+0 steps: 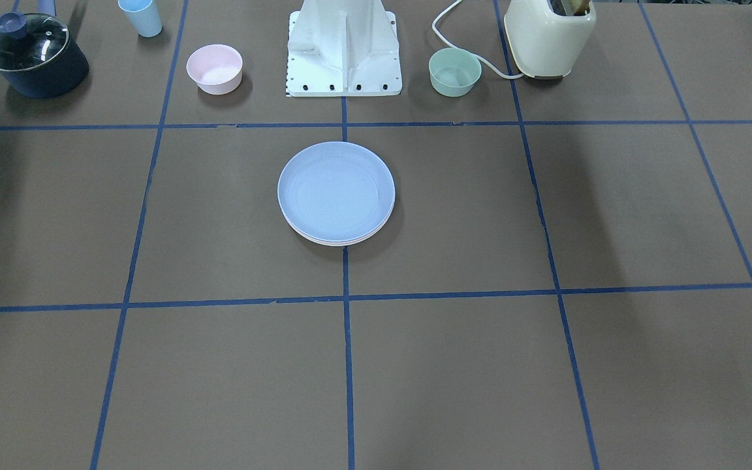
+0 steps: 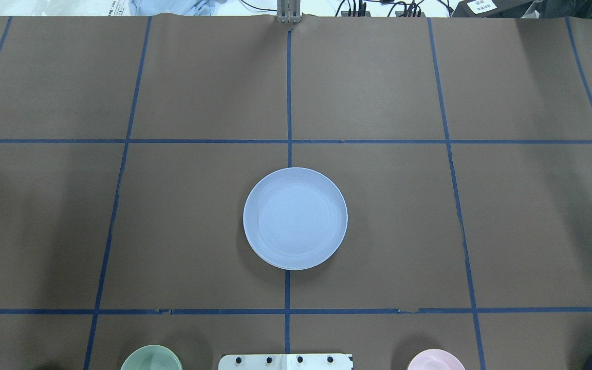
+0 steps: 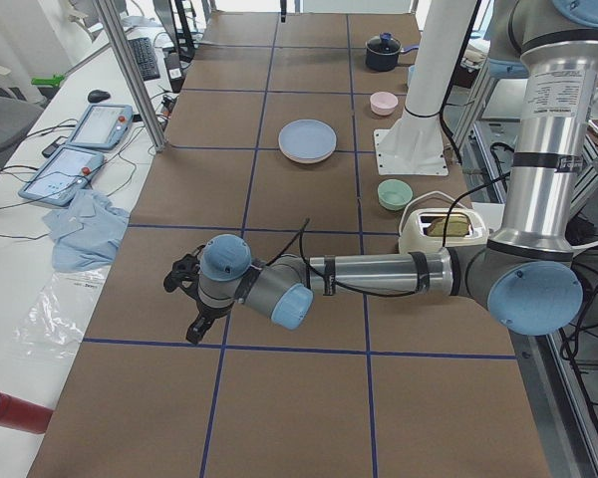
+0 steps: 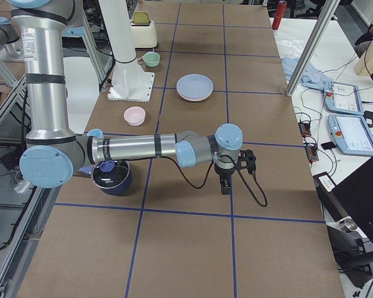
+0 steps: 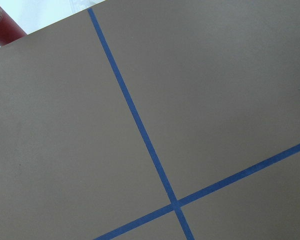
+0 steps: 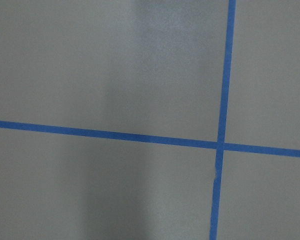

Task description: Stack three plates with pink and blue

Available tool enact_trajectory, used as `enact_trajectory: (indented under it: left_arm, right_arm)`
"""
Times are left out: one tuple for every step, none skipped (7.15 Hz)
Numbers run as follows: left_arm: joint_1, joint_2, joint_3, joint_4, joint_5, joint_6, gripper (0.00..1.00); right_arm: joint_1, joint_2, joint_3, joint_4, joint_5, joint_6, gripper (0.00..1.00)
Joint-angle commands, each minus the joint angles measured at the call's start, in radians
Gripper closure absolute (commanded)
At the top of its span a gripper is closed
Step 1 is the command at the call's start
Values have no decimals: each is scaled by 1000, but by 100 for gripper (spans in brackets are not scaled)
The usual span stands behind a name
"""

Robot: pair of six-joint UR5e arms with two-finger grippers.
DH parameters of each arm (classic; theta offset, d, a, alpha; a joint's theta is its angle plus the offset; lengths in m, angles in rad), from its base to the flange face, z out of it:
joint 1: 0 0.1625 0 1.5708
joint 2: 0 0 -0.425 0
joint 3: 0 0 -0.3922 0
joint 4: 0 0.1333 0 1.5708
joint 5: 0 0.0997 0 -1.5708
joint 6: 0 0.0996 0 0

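A light blue plate lies on top of a stack at the table's middle, and also shows in the overhead view. Rims of pale plates show under its near edge; I cannot tell their colours apart. The stack also shows in the side views. My left gripper hangs over bare table far from the stack, toward the left end. My right gripper hangs over bare table toward the right end. Both show only in side views, and both are open. The wrist views show mostly brown paper and blue tape.
Near the robot base stand a small pink bowl, a green bowl, a dark pot with glass lid, a blue cup and a cream toaster. A red cylinder lies off the edge opposite the base, toward the left end.
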Motion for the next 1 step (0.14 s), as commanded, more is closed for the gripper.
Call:
enact_trajectory:
  left_arm:
    - [0, -8, -1, -1, -1, 0, 0]
  right_arm:
    - [-2, 4, -12, 6, 1, 0, 0]
